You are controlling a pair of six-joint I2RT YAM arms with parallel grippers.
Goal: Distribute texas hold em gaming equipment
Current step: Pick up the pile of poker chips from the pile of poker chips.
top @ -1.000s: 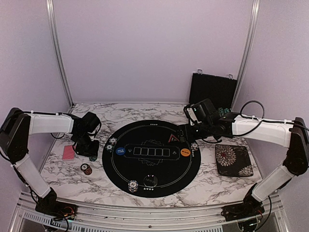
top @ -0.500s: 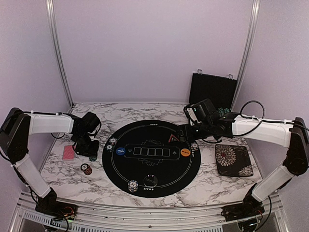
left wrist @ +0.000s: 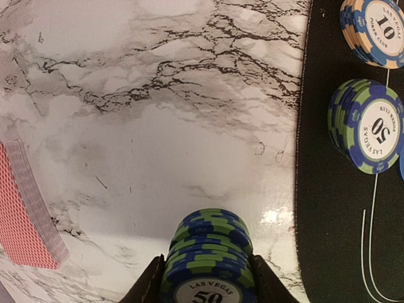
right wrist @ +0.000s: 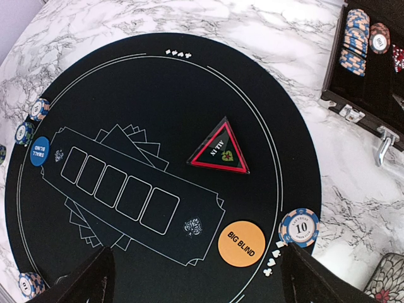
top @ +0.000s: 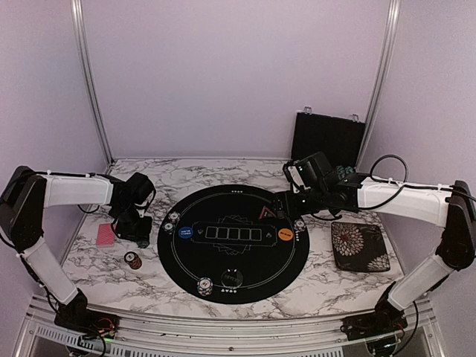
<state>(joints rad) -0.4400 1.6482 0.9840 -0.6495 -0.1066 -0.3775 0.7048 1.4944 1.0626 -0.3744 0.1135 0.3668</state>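
My left gripper point(top: 139, 232) is shut on a green-and-blue "50" chip stack point(left wrist: 211, 255) on the marble, just left of the round black mat point(top: 245, 260). The red-backed cards point(top: 106, 235) lie to its left, and show in the left wrist view point(left wrist: 25, 211). A "10" stack point(left wrist: 375, 28) and a "50" stack point(left wrist: 369, 126) sit on the mat's left edge. My right gripper point(right wrist: 201, 281) is open and empty above the mat, near the orange Big Blind button point(right wrist: 245, 245) and a blue "10" stack point(right wrist: 299, 226). The blue Small Blind button point(right wrist: 39, 151) lies at the mat's left.
A red-edged triangular All In marker point(right wrist: 219, 150) lies on the mat. A red-and-black stack point(top: 133, 260) sits on the marble at front left. A chip stack point(top: 204, 286) and a black button point(top: 233, 278) sit at the mat's front. The black chip case point(top: 327, 141) stands back right, the floral pad point(top: 358, 245) right.
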